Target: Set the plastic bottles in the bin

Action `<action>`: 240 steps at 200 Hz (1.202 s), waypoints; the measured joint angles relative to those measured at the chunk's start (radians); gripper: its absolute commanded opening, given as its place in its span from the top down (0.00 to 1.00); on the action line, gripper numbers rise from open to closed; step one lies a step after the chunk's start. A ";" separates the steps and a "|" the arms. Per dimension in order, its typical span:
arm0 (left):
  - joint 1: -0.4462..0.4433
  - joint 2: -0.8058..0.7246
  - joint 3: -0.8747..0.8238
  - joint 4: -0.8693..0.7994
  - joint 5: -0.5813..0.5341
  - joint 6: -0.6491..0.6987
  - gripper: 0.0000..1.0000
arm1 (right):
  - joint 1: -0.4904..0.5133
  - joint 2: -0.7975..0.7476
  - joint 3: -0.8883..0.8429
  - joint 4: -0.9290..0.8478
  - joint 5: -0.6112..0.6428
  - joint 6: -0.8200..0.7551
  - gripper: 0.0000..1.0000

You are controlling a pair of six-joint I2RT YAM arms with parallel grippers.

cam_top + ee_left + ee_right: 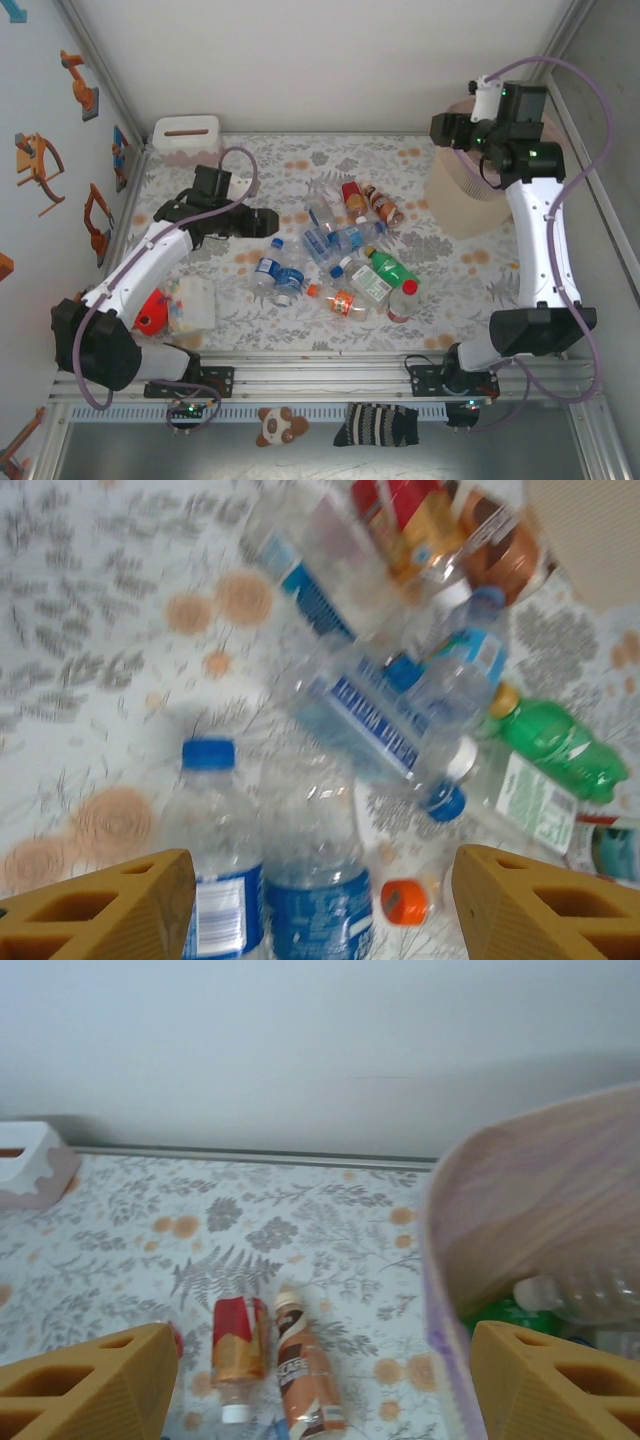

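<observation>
Bottles [335, 240] of clear, green and red-labelled plastic lie heaped on the flower-patterned table [450, 270] at the centre of the overhead view, a green bottle [392, 268] among the blue-capped clear ones. The bin [465, 195], beige-pink with a pink liner over its rim, stands at the upper right of that frame, apart from the heap. The left gripper [258, 222] hangs just left of the pile. Its wrist camera shows its yellow fingers [120, 910] spread wide at the bottom corners with nothing held, above two clear blue-labelled bottles [215, 850] lying side by side at lower centre. An orange cap [405, 900] sits just to their right. The right gripper [447, 128] is at the bin's upper-left edge in the overhead view, its fingers [555, 1385] likewise parted wide and empty. In its wrist view the bin's open mouth takes the right side, with a clear bottle [590, 1295] inside. A red-labelled bottle [240, 1345] and a brown bottle [305, 1375] lie side by side on the table at lower centre. A white tissue box [185, 138] sits at the table's upper left corner.
</observation>
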 measured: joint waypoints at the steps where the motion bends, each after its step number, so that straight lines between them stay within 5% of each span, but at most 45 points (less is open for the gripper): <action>1: 0.000 0.000 -0.002 -0.002 0.000 0.000 0.32 | 0.003 -0.001 -0.002 0.000 0.000 0.000 0.24; 74: -0.019 0.068 -0.163 -0.065 -0.010 -0.038 0.28 | 0.074 -0.005 -0.067 0.010 -0.004 0.003 0.24; 167: -0.019 0.240 -0.171 -0.072 -0.054 -0.041 0.27 | 0.109 0.027 -0.067 0.035 -0.007 0.007 0.25; 240: -0.002 0.333 -0.138 -0.043 -0.108 -0.061 0.37 | 0.125 0.035 -0.067 0.036 -0.008 0.007 0.25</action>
